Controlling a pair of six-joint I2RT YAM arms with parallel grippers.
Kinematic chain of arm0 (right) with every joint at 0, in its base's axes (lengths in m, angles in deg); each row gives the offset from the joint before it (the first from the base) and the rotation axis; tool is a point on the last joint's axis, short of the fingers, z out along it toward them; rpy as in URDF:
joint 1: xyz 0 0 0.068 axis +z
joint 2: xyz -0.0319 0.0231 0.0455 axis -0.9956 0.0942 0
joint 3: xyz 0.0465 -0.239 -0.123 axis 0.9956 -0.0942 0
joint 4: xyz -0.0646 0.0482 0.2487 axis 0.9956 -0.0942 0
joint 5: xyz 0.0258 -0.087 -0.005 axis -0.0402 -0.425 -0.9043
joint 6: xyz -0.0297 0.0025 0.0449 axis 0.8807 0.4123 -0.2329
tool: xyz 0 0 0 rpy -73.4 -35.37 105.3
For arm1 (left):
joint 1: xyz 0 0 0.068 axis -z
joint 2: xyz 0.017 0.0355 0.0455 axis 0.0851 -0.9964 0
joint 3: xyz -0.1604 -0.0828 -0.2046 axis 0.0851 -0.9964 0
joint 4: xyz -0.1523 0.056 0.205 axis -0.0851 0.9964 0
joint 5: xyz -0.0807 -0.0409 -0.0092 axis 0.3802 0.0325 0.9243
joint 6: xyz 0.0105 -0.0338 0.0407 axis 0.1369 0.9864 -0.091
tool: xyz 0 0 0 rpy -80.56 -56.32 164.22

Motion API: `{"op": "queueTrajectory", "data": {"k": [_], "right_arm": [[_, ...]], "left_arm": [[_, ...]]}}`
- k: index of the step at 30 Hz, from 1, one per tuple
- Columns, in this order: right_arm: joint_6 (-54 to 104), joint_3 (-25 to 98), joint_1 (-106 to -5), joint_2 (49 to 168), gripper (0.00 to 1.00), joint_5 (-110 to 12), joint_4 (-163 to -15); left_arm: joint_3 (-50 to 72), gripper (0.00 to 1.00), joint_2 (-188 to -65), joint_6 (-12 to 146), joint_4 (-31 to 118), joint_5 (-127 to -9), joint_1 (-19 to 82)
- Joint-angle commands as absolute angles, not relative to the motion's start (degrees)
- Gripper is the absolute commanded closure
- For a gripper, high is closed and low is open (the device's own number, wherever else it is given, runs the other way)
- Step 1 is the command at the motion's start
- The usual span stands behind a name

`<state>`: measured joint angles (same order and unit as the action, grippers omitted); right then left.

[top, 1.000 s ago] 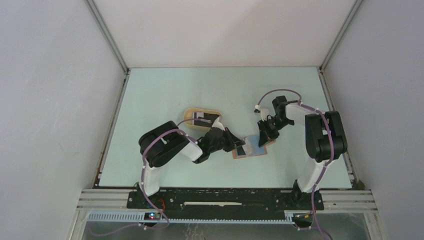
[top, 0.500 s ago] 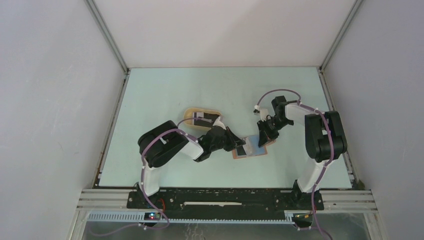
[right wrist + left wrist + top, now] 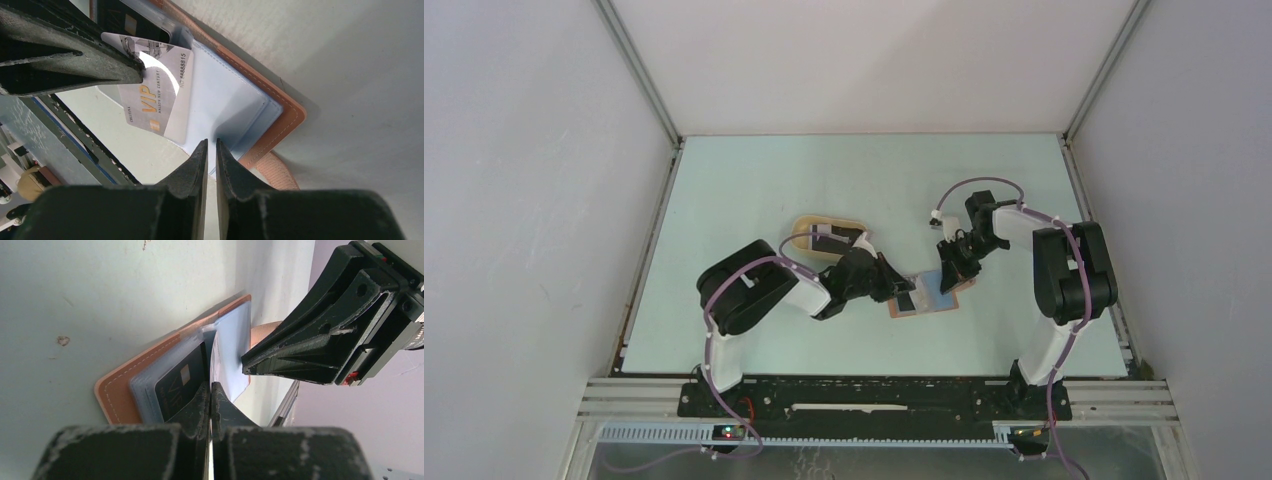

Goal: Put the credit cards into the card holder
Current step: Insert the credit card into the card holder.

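This is a robotics lab, and what stands here is a closed test cell. Plain white panels [image 3: 524, 200] wall it on three sides, held by aluminium posts [image 3: 639, 75]. The table [image 3: 744, 190] is a flat pale-green sheet. Two arms [image 3: 754, 295] (white shells, black joints, purple cables [image 3: 979, 185] looping off them) are bolted to a black rail [image 3: 874, 392] at the near edge, on slotted metal framing [image 3: 624, 395].

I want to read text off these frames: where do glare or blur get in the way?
Right wrist view: white glare washes out part of the silver card; the right pincer is blurred. Left wrist view: the left pincer is blurred, the card holder sharp. Top view: even light, soft shadows.
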<state>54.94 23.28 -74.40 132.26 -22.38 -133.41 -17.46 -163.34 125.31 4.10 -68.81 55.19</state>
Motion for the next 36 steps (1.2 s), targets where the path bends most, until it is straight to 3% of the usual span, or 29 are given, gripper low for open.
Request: {"op": "queueTrajectory", "data": {"k": [1,36], "right_arm": [[54.7,24.8,-74.0,131.6,0.82,-23.5,-133.1],[54.2,24.9,-73.3,131.6,0.82,-25.3,-132.5]], "left_arm": [[-17.9,1.0,-163.8,120.3,16.4,-66.3,54.9],[-15.7,1.0,-166.2,119.6,17.4,-61.9,54.5]]}}
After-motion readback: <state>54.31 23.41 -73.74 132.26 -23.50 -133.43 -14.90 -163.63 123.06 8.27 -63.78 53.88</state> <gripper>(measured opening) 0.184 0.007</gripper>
